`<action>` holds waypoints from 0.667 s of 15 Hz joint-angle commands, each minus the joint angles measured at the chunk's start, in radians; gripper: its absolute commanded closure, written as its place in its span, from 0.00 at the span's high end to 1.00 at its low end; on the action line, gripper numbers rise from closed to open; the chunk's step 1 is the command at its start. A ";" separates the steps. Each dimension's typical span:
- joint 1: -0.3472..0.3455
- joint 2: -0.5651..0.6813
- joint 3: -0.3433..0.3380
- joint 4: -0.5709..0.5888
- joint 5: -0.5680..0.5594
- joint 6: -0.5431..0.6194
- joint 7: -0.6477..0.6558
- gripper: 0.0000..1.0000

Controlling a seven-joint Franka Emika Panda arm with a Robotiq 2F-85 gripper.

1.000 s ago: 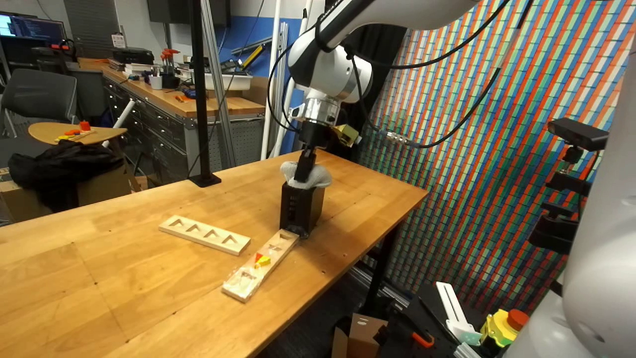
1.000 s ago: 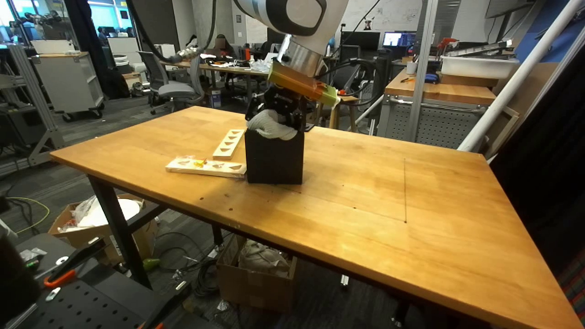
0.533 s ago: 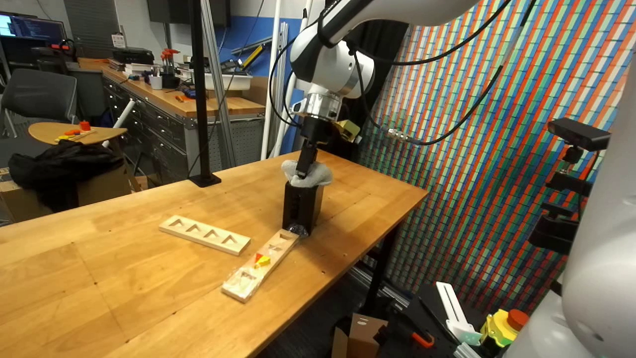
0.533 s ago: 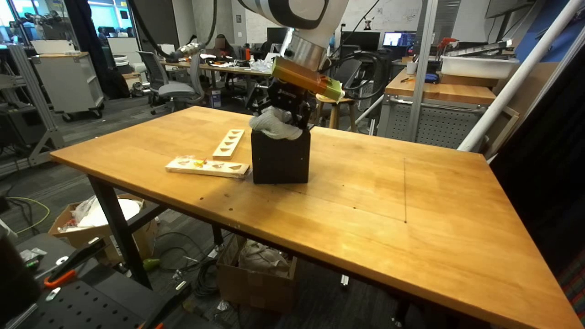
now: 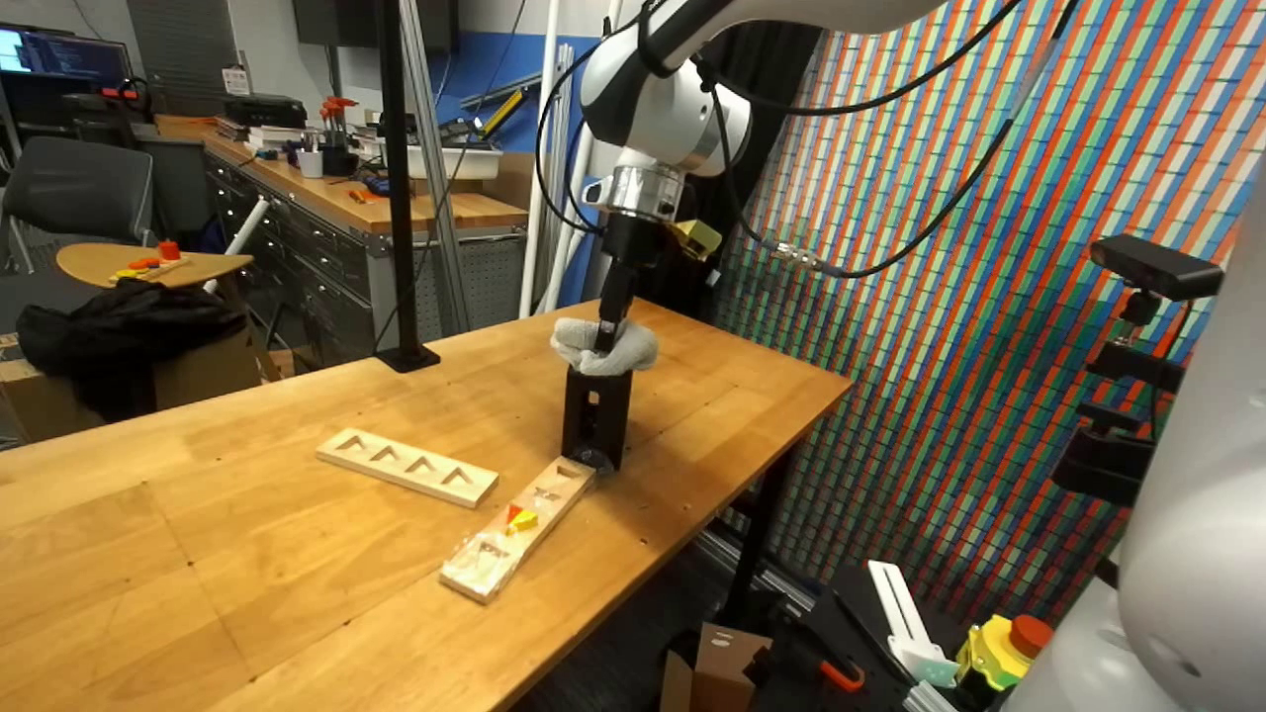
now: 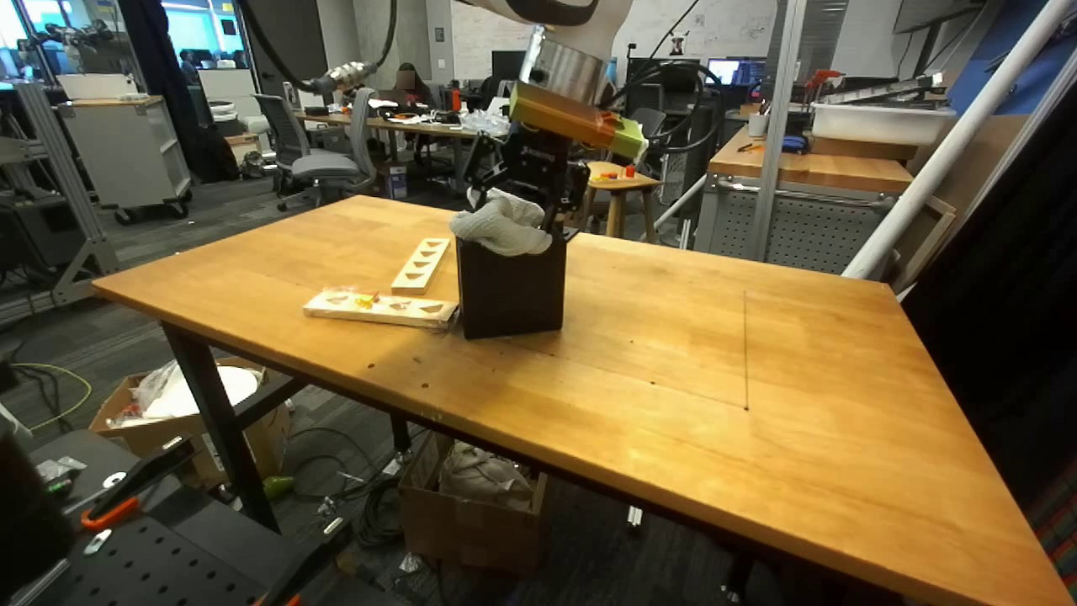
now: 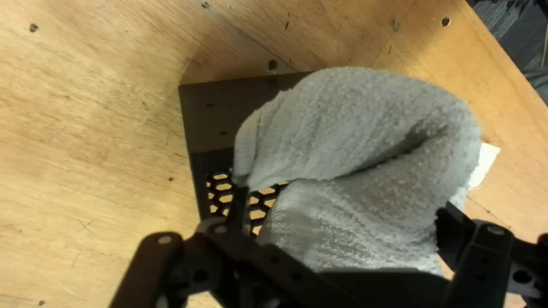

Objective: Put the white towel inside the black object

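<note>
The white towel (image 6: 503, 229), greyish and bunched up, rests over the top of the black object (image 6: 511, 295), an upright open box on the wooden table. In the wrist view the towel (image 7: 359, 124) covers most of the box's opening, and honeycomb mesh of the black object (image 7: 222, 113) shows at one side. How deep the cloth reaches inside is hidden. My gripper (image 7: 342, 199) is open, its fingers spread wide at either side of the towel. In an exterior view the gripper (image 5: 605, 341) appears edge-on, its tips down at the cloth.
A wooden board with triangular cut-outs (image 5: 407, 467) lies on the table. A plastic-wrapped board (image 5: 519, 529) with yellow and red pieces reaches the foot of the black object. A black pole base (image 5: 407, 358) stands at the table's edge.
My gripper has opened around the towel and the arm has risen slightly. The black object has shifted and turned a little, and the towel's folds have loosened on top of it.
</note>
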 commanded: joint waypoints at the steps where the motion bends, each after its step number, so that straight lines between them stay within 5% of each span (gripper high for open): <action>1: 0.012 -0.029 -0.010 0.008 -0.040 0.003 0.023 0.99; 10: 0.027 -0.092 -0.012 0.081 -0.131 -0.039 0.063 0.88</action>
